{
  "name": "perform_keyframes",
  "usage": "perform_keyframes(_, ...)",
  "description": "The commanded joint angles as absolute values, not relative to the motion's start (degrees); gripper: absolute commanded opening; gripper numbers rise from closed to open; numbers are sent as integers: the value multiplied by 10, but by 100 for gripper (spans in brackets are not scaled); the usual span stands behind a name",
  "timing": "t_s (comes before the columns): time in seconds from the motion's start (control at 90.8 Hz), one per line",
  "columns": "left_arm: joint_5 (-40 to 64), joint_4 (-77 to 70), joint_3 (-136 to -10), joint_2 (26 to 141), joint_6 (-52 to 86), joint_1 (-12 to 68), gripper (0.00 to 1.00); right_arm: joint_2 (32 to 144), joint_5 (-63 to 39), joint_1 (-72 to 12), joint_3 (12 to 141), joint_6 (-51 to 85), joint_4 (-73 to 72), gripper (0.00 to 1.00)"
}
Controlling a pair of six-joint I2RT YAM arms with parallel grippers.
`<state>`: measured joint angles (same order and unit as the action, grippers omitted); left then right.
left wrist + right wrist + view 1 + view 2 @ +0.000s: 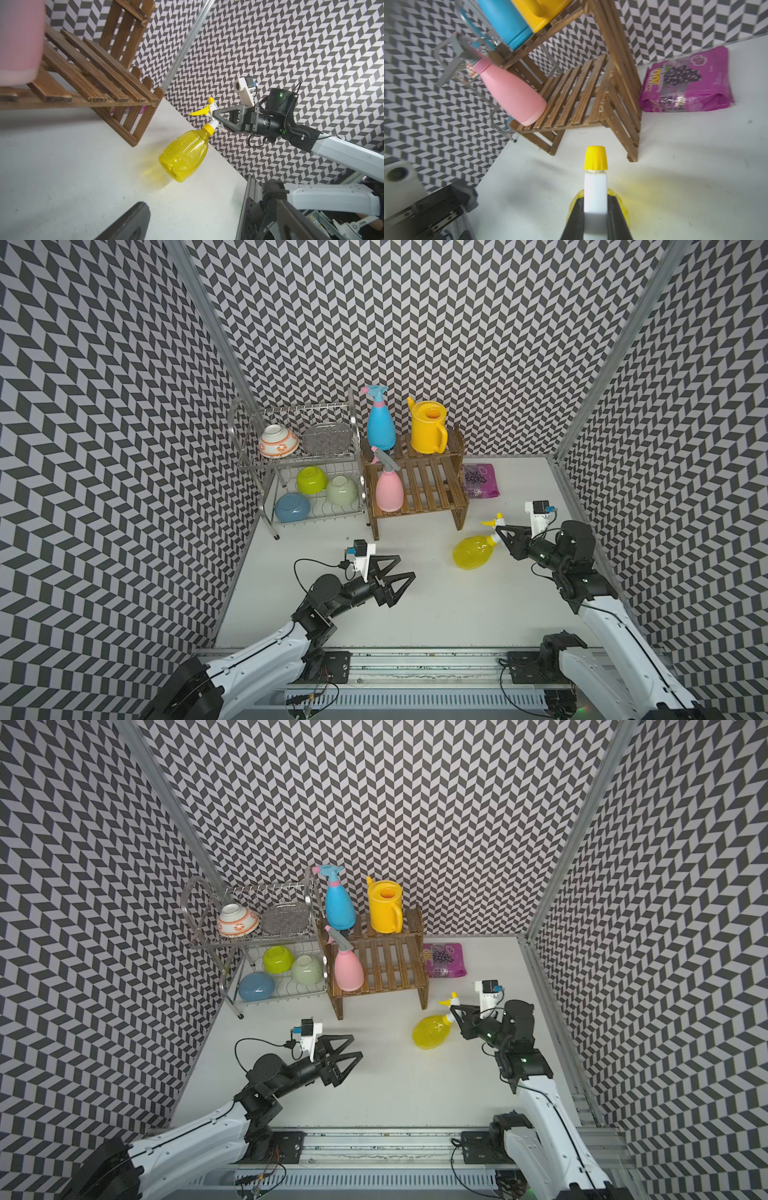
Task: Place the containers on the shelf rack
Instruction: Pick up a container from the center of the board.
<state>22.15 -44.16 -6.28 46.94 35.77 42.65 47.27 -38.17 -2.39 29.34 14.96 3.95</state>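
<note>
Now my right gripper (500, 531) clamped on white spray head of translucent yellow plastic spray bottle (473, 553), tilted, base down at white counter (415, 614), near dark wooden slatted shelf rack (424, 485); my left gripper (405, 566) jaws apart, empty.

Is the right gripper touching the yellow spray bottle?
Touching. The right wrist view shows the right gripper clamped on the yellow spray bottle at its white neck.

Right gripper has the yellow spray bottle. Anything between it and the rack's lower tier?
Nothing visible. Only bare table lies between the yellow spray bottle and the shelf rack; the pink bottle fills one end only.
</note>
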Motion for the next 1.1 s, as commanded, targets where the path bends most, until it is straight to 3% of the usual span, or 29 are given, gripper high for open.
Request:
perform_keyframes(0.0,262,-491,-85,506,332,444,97,475,-487,-42,285,135,-50,0)
perform_keyframes(0.242,291,-504,-108,560,309,456,95,510,-470,-193,292,100,-97,4)
perform_keyframes(0.408,276,-488,-106,546,285,457,87,541,-469,-261,286,70,-139,6)
perform_keyframes(0.584,294,-509,-103,558,307,434,83,551,-520,-288,264,60,-192,6)
perform_keyframes(0.782,383,-631,-102,633,375,399,80,549,-550,-302,256,62,-216,6)
perform_keyframes(1.091,421,-637,-128,663,360,424,62,593,-568,-323,261,75,-243,6)
